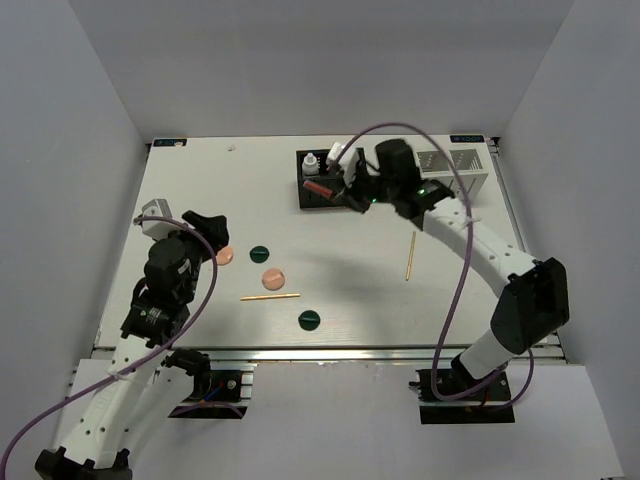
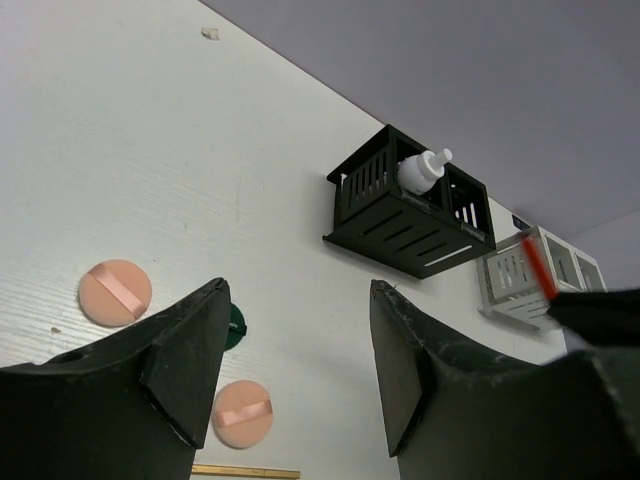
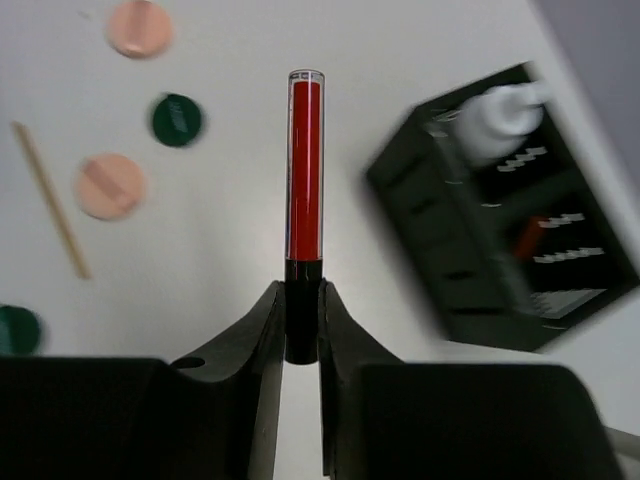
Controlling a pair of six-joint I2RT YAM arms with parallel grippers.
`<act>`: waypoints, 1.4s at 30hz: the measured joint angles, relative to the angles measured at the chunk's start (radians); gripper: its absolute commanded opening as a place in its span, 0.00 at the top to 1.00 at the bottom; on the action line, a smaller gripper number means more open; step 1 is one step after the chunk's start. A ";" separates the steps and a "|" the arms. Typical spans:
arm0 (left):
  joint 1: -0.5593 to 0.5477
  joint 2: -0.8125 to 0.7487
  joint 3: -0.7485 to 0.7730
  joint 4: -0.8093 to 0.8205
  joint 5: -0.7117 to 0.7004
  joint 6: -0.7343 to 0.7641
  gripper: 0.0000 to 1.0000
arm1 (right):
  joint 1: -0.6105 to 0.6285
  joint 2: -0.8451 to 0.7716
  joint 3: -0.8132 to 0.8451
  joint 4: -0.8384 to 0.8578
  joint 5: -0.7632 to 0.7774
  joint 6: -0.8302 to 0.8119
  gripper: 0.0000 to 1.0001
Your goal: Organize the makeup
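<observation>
My right gripper (image 3: 302, 300) is shut on the black end of a red lip gloss tube and holds it in the air beside the black two-compartment box (image 3: 500, 240). That box holds the white bottle (image 3: 495, 115) and a red item (image 3: 528, 238). In the top view the right gripper (image 1: 350, 190) hovers at the box (image 1: 322, 200). My left gripper (image 2: 300, 300) is open and empty above the table's left part (image 1: 215, 235). Two pink discs (image 1: 225, 255) (image 1: 273, 278), two dark green discs (image 1: 260, 254) (image 1: 309, 320) and two tan sticks (image 1: 270, 297) (image 1: 410, 255) lie on the table.
The white slotted box (image 1: 455, 170) stands at the back right, next to the black box. Grey walls close in the table on the left, right and back. A small white scrap (image 2: 209, 33) lies near the far edge.
</observation>
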 measured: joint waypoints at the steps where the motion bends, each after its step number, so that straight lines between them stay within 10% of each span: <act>1: 0.000 -0.003 -0.013 0.012 0.002 -0.005 0.32 | -0.040 0.000 0.042 -0.036 -0.002 -0.061 1.00; 12: 0.000 -0.064 -0.148 0.095 0.029 -0.071 0.32 | -0.276 0.313 0.663 -0.413 0.187 -0.639 1.00; 31: 0.000 -0.129 -0.238 0.126 0.062 -0.107 0.32 | -0.175 0.499 0.679 -0.550 0.432 -1.102 0.99; 36: 0.000 -0.159 -0.241 0.100 0.060 -0.115 0.32 | -0.145 0.542 0.679 -0.542 0.485 -1.209 0.66; 42: 0.000 -0.198 -0.245 0.061 0.058 -0.126 0.31 | -0.124 0.579 0.682 -0.494 0.516 -1.243 0.50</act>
